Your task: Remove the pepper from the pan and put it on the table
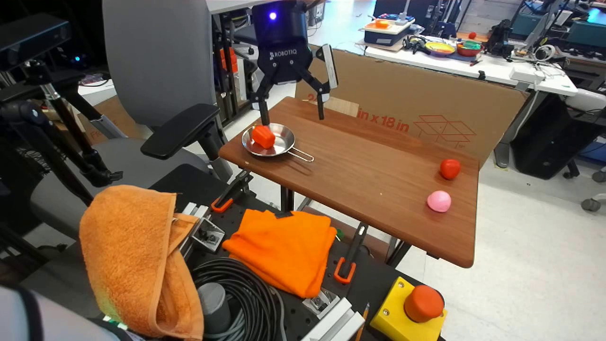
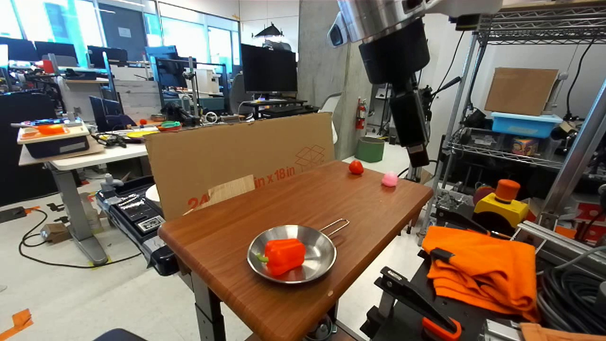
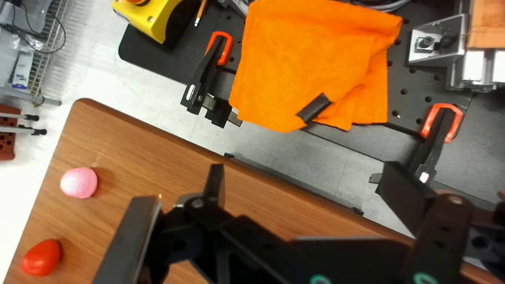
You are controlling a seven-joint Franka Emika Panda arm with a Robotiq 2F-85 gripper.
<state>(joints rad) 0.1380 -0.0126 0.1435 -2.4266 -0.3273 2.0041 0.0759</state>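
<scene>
The red-orange pepper (image 1: pixel 263 136) lies on its side in the shallow metal pan (image 1: pixel 284 140), its green stem showing in an exterior view where the pepper (image 2: pixel 285 256) rests against the bottom of the pan (image 2: pixel 323 259). The pan sits near one end of the brown wooden table (image 1: pixel 374 170), its wire handle pointing along the tabletop. My gripper (image 1: pixel 293 116) hangs above the table, jaws wide apart with nothing between them. In the wrist view the gripper (image 3: pixel 303 179) is open over the table's edge; pepper and pan are out of that view.
A red tomato-like object (image 1: pixel 450 169) and a pink ball (image 1: pixel 439 201) sit at the table's far end from the pan. A cardboard wall (image 2: pixel 246 156) lines one long side. Along the opposite side are clamps, an orange cloth (image 3: pixel 311 59) and a yellow box with a red button (image 1: pixel 409 310).
</scene>
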